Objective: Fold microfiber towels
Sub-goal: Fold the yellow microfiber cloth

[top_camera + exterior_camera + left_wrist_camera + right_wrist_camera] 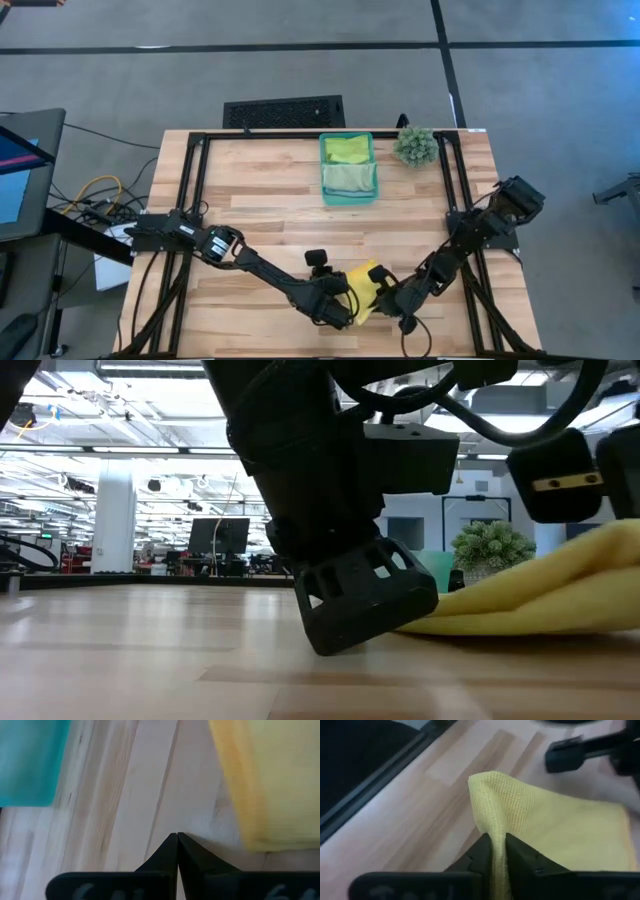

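Yellow towel (366,287) lies slanted, 1-to-7 o'clock; right gripper (498,851) pinches its lifted corner, left gripper (177,851) closed empty at 9 o'clock on the surface (260,190).

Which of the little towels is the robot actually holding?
The yellow towel at the table's near edge: the right gripper pinches its corner. The other towels lie in the teal bin, untouched.

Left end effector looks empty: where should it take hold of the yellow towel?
Probably the free edge of the yellow microfiber towel nearest the left end effector, approached low across the wooden table. The right end effector already pinches a raised corner.
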`<state>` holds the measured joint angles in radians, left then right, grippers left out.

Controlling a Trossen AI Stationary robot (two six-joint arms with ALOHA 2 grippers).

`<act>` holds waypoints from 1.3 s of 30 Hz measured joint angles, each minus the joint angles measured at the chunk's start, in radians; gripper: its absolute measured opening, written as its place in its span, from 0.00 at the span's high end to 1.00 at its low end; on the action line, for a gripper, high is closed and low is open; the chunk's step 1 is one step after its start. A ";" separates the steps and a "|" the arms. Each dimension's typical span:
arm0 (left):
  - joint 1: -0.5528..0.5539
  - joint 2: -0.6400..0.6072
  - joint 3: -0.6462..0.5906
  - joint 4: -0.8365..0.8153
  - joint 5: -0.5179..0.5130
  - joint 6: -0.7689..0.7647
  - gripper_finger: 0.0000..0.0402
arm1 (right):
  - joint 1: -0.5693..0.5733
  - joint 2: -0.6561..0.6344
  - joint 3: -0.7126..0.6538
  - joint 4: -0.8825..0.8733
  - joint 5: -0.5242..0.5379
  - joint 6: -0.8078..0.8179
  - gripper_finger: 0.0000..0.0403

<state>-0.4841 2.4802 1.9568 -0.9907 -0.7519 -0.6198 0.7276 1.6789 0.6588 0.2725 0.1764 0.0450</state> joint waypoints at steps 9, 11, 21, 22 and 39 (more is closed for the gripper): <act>0.001 0.001 -0.001 0.003 0.011 0.003 1.00 | 0.004 0.043 0.000 0.002 -0.093 -0.068 0.55; 0.001 0.002 -0.001 0.003 0.012 0.003 1.00 | 0.019 0.027 0.000 -0.012 -0.097 -0.098 0.47; 0.001 0.004 -0.001 -0.007 0.009 -0.027 1.00 | 0.133 0.028 0.000 -0.014 0.046 -0.252 0.48; 0.001 0.004 -0.001 -0.015 0.009 -0.036 1.00 | 0.129 0.028 0.000 -0.015 0.050 -0.248 0.51; -0.028 -0.098 -0.010 0.245 -0.075 0.035 1.00 | 0.088 0.028 0.000 -0.078 0.027 -0.210 0.86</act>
<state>-0.5116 2.3821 1.9464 -0.7456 -0.8270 -0.5846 0.8157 1.7065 0.6590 0.1946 0.2037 -0.1650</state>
